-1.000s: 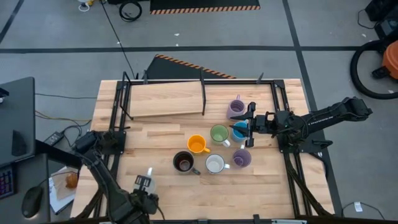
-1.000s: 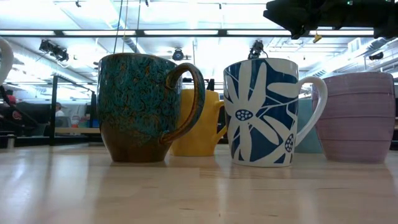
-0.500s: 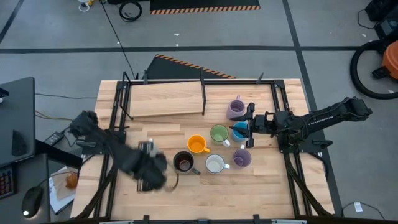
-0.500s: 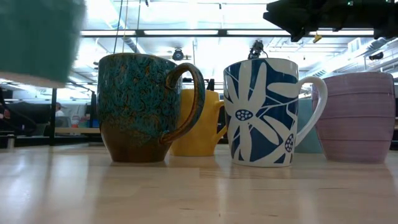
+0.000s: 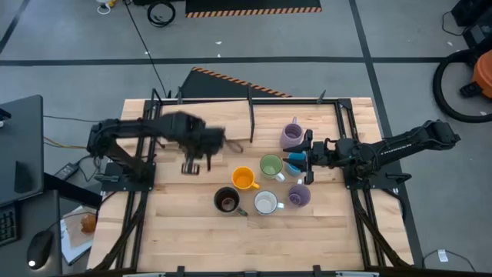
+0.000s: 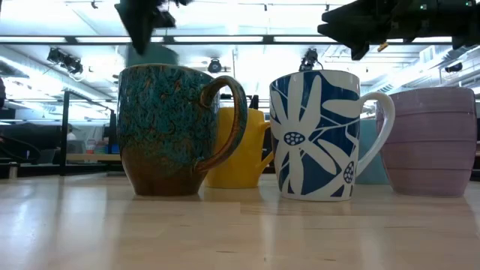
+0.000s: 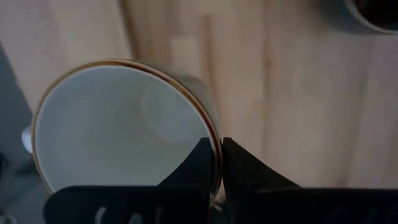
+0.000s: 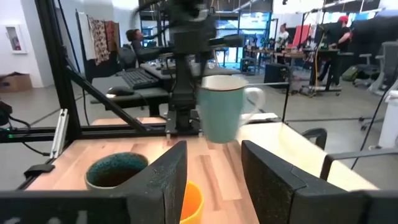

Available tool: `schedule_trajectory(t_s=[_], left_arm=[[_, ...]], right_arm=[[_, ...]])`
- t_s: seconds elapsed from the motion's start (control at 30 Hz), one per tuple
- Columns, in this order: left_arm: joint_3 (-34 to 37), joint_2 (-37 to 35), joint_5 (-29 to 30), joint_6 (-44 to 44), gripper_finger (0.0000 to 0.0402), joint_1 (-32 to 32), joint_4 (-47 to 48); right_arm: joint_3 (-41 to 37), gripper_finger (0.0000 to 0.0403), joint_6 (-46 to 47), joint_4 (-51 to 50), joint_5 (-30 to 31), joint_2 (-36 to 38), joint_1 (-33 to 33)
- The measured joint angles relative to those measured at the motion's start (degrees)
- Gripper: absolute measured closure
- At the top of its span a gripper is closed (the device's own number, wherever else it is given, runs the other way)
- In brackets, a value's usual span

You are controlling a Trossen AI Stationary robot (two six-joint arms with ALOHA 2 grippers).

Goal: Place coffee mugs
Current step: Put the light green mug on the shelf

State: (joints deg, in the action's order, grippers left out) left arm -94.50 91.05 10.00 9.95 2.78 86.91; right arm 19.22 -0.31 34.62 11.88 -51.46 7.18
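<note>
Seven mugs stand on their bases in a cluster right of the table's centre: lavender (image 5: 292, 135), green (image 5: 270, 165), blue (image 5: 296, 163), orange (image 5: 244, 178), dark brown (image 5: 227, 200), white (image 5: 266, 202) and a second lavender (image 5: 299, 195). My left gripper (image 5: 191, 163) is over the table's left-centre, shut on an eighth, pale green mug (image 8: 221, 115) with a white inside, lifted above the table. My right gripper (image 5: 306, 154) hovers open beside the blue mug, touching nothing. In the low view, the dark brown (image 6: 169, 131) and white-and-blue (image 6: 315, 135) mugs are nearest. My left gripper holds the pale green mug by its rim (image 7: 217, 146), one finger (image 7: 199, 165) inside the mug and the other (image 7: 245, 177) outside its wall. The fingers come from above, pointing down. The mug hangs upright, lifted clear of the table, its white handle (image 8: 255, 96) free.
A loose wooden board (image 5: 204, 123) lies on the far half of the table, inside black frame rails (image 5: 150, 127). Bare tabletop shows along the near edge (image 5: 254, 246) and on the left. People and desks (image 8: 134, 40) show in the room beyond.
My left arm has swung from the table's near-left corner toward the far edge, sweeping past the dark brown mug to the left-centre, carrying the pale green mug lifted clear all the way. The seven mugs on the table have stayed put.
</note>
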Motion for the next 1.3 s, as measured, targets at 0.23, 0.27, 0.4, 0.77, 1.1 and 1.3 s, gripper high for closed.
schedule_trajectory(t_s=[0.23, 0.27, 0.4, 0.77, 1.1, 1.3], left_arm=[[0.0, 0.6, -2.3, 19.9, 0.0377, 13.8, -10.4], [0.0, 0.9, -3.4, 22.3, 0.0377, 15.5, -12.1], [0.2, 2.3, -6.1, 32.7, 0.0377, 21.8, -16.1], [0.2, 8.2, -10.8, 58.7, 0.0377, 31.3, -23.7], [-0.9, 15.3, -10.7, 53.6, 0.0377, 34.6, -30.4], [-9.5, 19.6, -10.9, 49.2, 0.0377, 35.2, -29.0]], right_arm=[[0.0, 0.0245, 3.3, 0.5, -0.1, 0.0, 0.0], [0.0, 0.0245, 4.0, 0.5, -0.1, 0.0, 0.0], [0.0, 0.0245, 6.5, 0.6, -0.1, 0.0, 0.0], [0.0, 0.0245, 3.1, 1.2, 0.5, 0.0, 0.2], [0.0, 0.0245, 0.3, 1.8, 3.6, 0.0, 0.1], [0.0, 0.0245, -0.4, 1.7, 2.7, 0.0, -0.6]])
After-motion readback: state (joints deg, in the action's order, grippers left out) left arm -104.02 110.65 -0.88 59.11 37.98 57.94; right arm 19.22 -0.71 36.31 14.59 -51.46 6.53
